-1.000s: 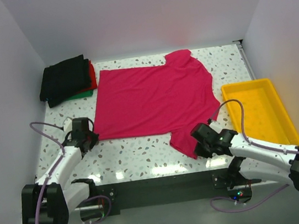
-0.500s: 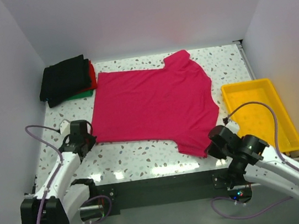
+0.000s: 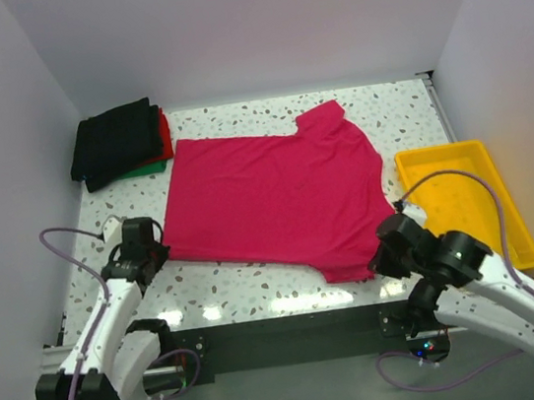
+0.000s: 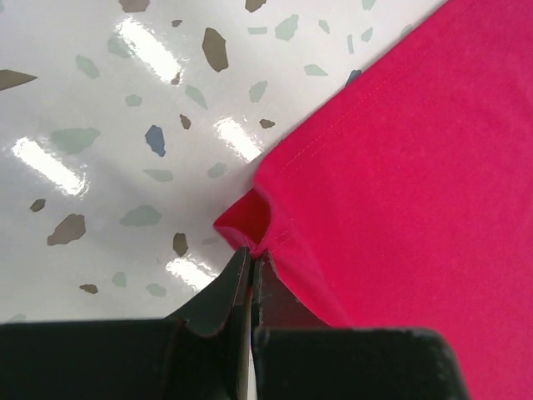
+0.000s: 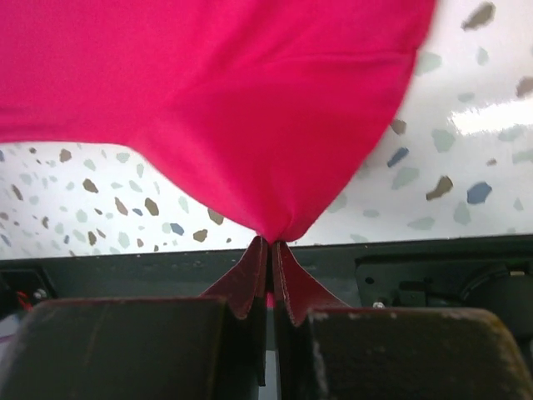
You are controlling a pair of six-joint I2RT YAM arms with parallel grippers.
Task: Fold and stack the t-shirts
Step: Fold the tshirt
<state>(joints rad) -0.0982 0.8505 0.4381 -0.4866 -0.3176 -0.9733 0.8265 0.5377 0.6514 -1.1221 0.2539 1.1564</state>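
Observation:
A magenta-pink t-shirt (image 3: 271, 194) lies spread flat across the middle of the speckled table. My left gripper (image 3: 155, 251) is shut on its near-left hem corner (image 4: 250, 225), which curls up at the closed jaws. My right gripper (image 3: 380, 262) is shut on the shirt's near-right sleeve (image 5: 271, 167), the cloth pulled taut into a point at the jaws and lifted off the table. A stack of folded t-shirts (image 3: 119, 141), black on top with red and green edges showing, sits at the far-left corner.
A yellow plastic tray (image 3: 499, 237) stands along the right side of the table (image 3: 238, 279), just beside my right arm. White walls enclose the table on three sides. A dark rail (image 3: 276, 333) runs along the near edge.
My right gripper closed on the near-right sleeve and lifted it up and slightly right. The left gripper kept its grip and drew the hem corner slightly nearer; the shirt now lies tilted.

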